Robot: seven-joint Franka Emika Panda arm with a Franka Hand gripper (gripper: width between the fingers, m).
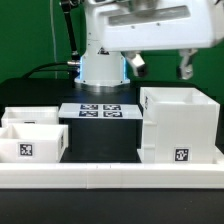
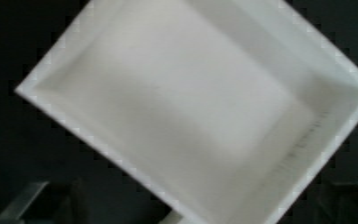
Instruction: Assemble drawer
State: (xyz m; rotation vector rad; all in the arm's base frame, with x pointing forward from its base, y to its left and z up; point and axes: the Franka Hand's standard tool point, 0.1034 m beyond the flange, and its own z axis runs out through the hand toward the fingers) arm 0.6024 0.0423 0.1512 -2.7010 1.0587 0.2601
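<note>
The drawer [image 1: 38, 140], a low white open-top tray with a square marker on its front, sits at the exterior view's left; its knob does not show. The tall white cube-shaped housing [image 1: 180, 125] stands at the exterior view's right, open side up, marker on its front. My gripper [image 1: 161, 66] hangs above the housing, apart from it, jaws wide apart and empty. The wrist view looks down into the housing's white hollow [image 2: 194, 95], seen as a diamond. The dark fingers [image 2: 23, 200] show dimly at the frame's corners, and my gripper [image 2: 190, 208] holds nothing.
A second low white tray [image 1: 28, 115] sits just behind the drawer. The marker board [image 1: 100, 110] lies in the middle in front of the robot base [image 1: 100, 68]. A white rail [image 1: 110, 175] runs along the front edge. The tabletop is black.
</note>
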